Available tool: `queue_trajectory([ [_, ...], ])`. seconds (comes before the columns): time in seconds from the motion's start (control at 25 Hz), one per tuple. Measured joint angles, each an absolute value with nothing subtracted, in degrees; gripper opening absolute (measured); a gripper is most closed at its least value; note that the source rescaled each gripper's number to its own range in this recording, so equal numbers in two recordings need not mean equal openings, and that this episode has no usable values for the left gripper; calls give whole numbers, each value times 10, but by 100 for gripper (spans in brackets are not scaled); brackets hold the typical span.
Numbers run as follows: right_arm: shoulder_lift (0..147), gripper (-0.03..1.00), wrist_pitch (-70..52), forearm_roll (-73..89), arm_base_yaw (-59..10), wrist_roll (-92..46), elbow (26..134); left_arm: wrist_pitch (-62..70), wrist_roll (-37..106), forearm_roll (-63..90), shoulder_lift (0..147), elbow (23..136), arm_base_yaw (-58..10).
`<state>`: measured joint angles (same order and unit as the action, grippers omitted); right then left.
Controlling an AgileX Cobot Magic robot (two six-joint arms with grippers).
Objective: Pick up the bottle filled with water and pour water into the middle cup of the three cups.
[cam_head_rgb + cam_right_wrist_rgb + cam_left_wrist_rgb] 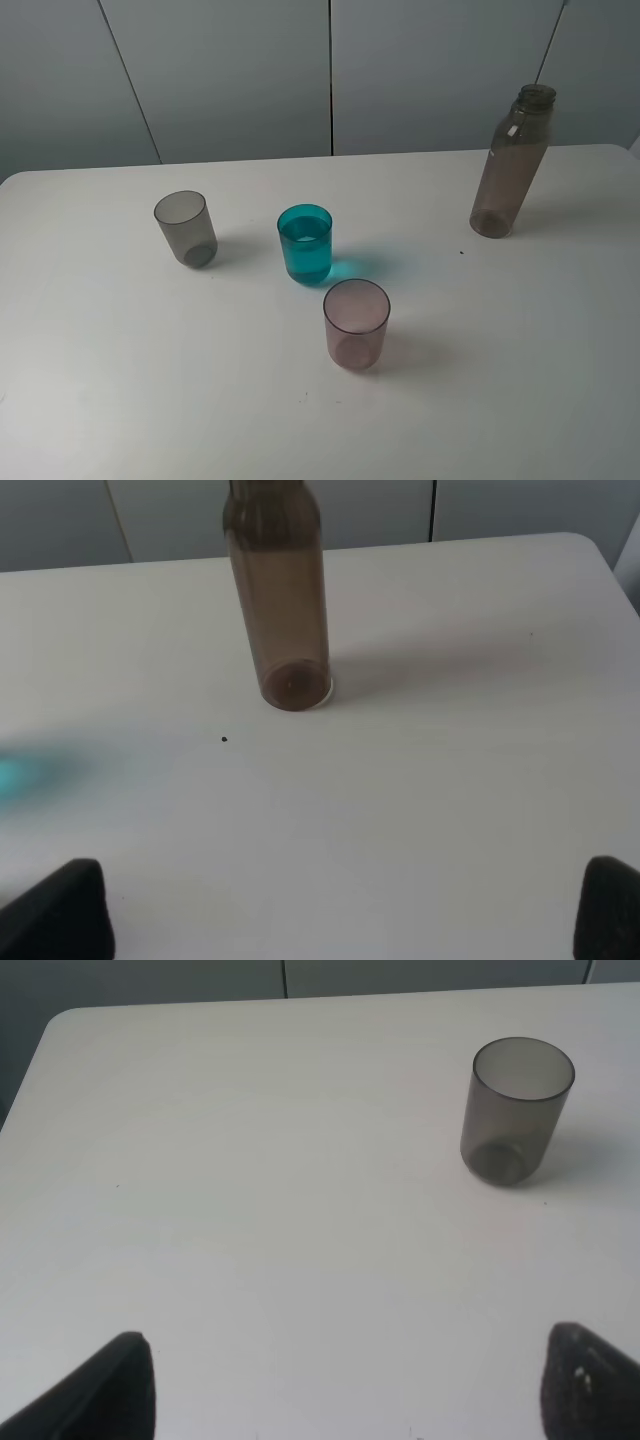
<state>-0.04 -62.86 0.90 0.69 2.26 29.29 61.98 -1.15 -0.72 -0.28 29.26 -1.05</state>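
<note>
The bottle [277,595] is seen upright on the counter [450,780], well ahead of the right end effector [340,905], whose fingers are spread wide and empty; the left end effector [345,1385] is likewise wide.

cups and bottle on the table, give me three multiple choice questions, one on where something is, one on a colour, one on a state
1. Where does the bottle stand in the high view?
A. back right of the table
B. between two cups
C. front left corner

2. What colour is the middle cup?
A. pinkish
B. teal
C. smoky grey

3. What state is the bottle in?
A. lying on its side
B. held by a gripper
C. upright, uncapped, free of both grippers

Answers:
1. A: it stands far right, apart from the cups.
2. B: the teal one sits between the grey cup and the pink cup.
3. C: its open neck points up, and the left gripper and right gripper are open, well short of it.
</note>
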Motion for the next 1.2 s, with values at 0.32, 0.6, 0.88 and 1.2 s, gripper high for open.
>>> queue_trajectory([
  [0.32,0,100,-629,9,7,23,293,620,-12,-7,-3,293,-11],
  [0.6,0,100,-629,9,0,23,293,620,-12,-7,-3,293,-11],
  [0.88,0,100,-629,9,-5,23,293,620,-12,-7,-3,293,-11],
  [1.2,0,100,-629,9,-5,23,293,620,-12,-7,-3,293,-11],
])
